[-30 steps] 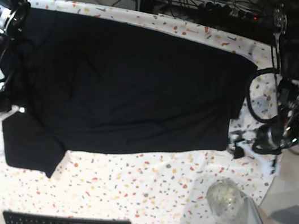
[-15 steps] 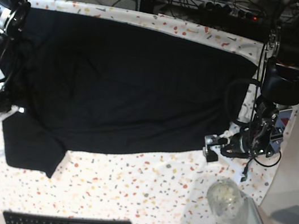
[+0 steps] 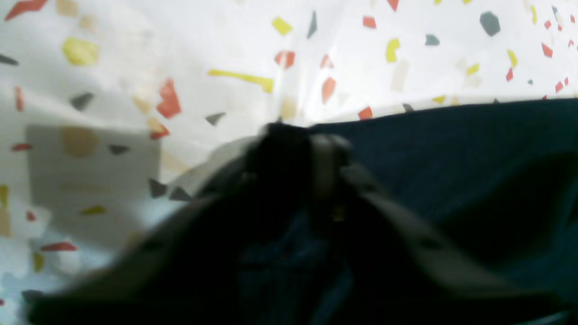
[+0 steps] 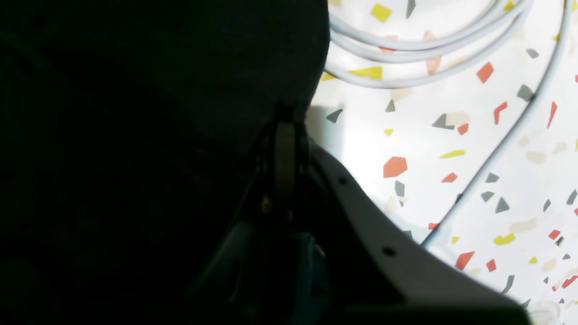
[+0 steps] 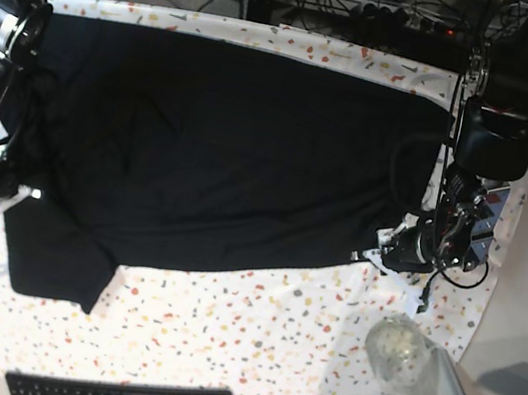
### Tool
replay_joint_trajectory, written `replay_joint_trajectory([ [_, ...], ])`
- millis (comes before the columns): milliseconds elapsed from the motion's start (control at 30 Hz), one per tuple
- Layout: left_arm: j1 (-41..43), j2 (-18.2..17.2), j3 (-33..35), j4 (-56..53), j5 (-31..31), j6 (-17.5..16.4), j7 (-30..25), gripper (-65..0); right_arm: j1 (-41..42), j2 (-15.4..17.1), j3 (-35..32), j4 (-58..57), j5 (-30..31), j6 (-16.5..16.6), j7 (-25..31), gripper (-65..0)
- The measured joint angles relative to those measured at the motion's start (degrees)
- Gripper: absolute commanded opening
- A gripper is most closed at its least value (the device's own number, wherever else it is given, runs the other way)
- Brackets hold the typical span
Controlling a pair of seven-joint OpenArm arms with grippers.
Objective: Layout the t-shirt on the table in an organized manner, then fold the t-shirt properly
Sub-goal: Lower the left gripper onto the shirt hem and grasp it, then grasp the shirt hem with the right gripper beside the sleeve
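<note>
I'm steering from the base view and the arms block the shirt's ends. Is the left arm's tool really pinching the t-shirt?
Observer: It looks so. In the blurry left wrist view, the left tool has its tips together on the edge of the t-shirt, right where black cloth meets the table.
Operator: What about the other tool?
Observer: The right wrist view shows the right tool shut at the shirt's edge, with black cloth bunched against it.
Operator: Is anything lying close to it?
Observer: Yes, pale grey cables loop over the speckled cloth just beside that tool.
</note>
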Motion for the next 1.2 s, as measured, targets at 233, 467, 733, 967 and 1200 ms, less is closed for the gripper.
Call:
replay_joint_trajectory([
  [233, -0.39, -0.2, 0.24, -0.22, 0.02, -0.31, 0.44, -65.0, 0.0, 0.0, 0.0, 0.0, 0.0, 0.0, 0.85, -65.0],
  [467, -5.81, -1.11, 0.28, -0.22, 0.07, -0.28, 1.44, -65.0, 0.07, -0.26, -0.28, 0.0, -0.02, 0.0, 12.24, -65.0],
  [733, -8.96, -1.01, 0.33, -0.11, -0.02, -0.31, 1.64, -65.0, 0.13, 0.31, -0.28, 0.0, -0.24, 0.02, 24.04, -65.0],
  [967, -9.18, -1.05, 0.0, -0.07, 0.02, -0.31, 1.68, -65.0, 0.0, 1.29, -3.15, -0.13, -0.28, 0.04, 32.28, -65.0],
  [1200, -7.34, -1.77, -0.31, 10.08, -0.2, -0.31, 7.43, -65.0, 0.79, 4.55, -12.83, -8.61, -0.39, 0.26, 43.08, -65.0],
])
